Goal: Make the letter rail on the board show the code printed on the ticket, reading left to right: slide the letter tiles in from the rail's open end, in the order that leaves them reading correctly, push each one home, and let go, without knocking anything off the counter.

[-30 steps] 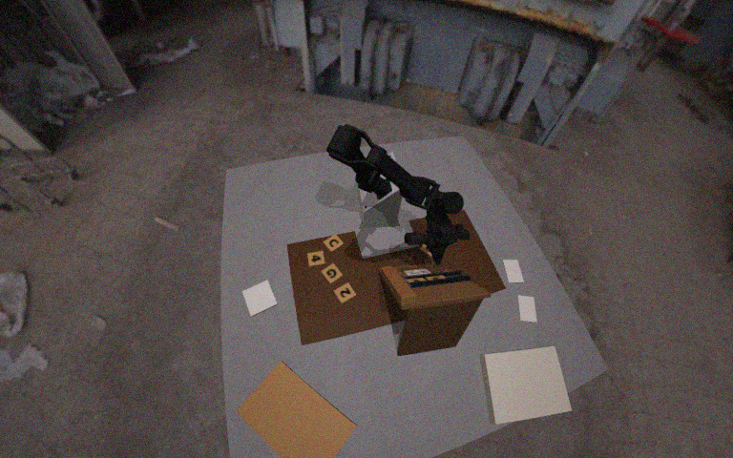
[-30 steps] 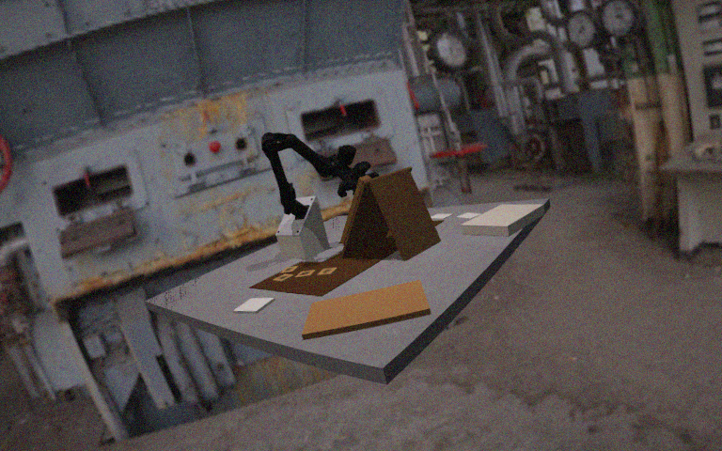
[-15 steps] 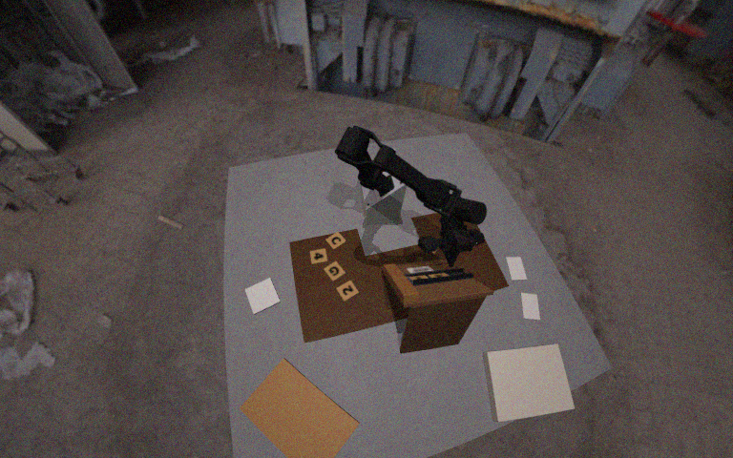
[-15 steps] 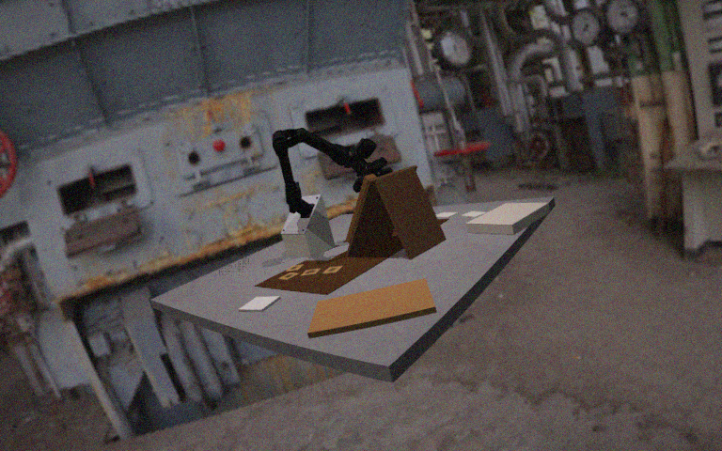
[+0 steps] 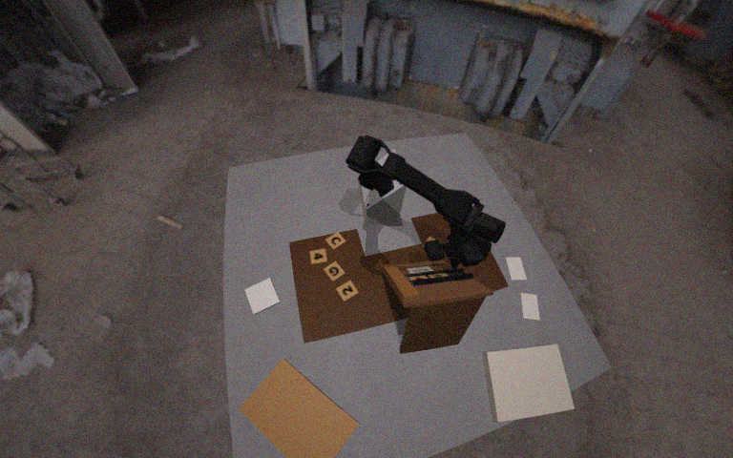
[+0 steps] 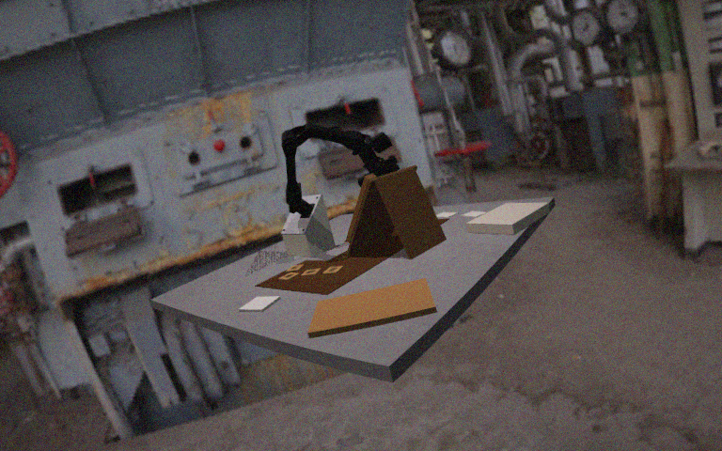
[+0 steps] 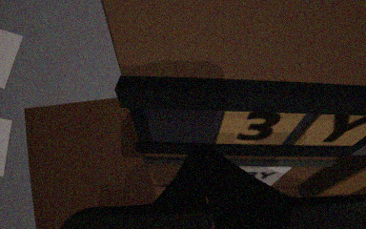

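My gripper (image 5: 453, 263) (image 7: 206, 150) is shut and empty, its tips at the lower edge of the black rail (image 5: 466, 275) (image 7: 248, 92) on the wooden board (image 5: 449, 295) (image 6: 412, 215). The rail holds a 3 tile (image 7: 228, 130) and a Y tile (image 7: 357, 139), with a narrow gap between them. Left of the 3 in the wrist view the rail is empty. The ticket (image 5: 418, 269) (image 7: 281, 171) below is partly hidden by the fingers. On the brown mat (image 5: 319, 318) lie tiles C (image 5: 335, 239), 4 (image 5: 318, 256), G (image 5: 334, 270) and a 2 or Z (image 5: 346, 290).
Another tile (image 5: 430, 239) is mostly hidden by the gripper on the mat's far part. An orange slab (image 5: 300, 410) (image 6: 372, 308) and a cream block (image 5: 530, 383) (image 6: 508, 215) lie near the counter's edges. White cards (image 5: 261, 296) (image 5: 515, 268) (image 5: 530, 305) lie on both sides.
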Available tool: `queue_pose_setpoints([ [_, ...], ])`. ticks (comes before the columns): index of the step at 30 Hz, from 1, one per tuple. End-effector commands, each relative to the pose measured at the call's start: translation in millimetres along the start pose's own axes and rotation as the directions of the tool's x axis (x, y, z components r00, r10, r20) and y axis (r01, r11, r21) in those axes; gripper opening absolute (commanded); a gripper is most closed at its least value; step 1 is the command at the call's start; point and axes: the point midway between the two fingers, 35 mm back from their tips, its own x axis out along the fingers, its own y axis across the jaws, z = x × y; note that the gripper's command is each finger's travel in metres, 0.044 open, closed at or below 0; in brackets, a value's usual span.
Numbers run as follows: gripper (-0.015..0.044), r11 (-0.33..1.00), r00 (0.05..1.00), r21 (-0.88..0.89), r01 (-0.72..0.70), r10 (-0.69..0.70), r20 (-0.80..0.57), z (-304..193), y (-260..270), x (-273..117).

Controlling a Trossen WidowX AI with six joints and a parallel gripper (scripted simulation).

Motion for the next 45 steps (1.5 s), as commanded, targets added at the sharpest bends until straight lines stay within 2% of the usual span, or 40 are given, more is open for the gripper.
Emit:
queue_pose_setpoints([
  [1, 0.0, 0.999, 0.982, 0.031, 0.044, -0.038, -0.187, 1, -7, -6],
  [45, 0.0, 0.998, 0.982, 0.031, 0.045, -0.039, -0.186, 10, -8, 9],
])
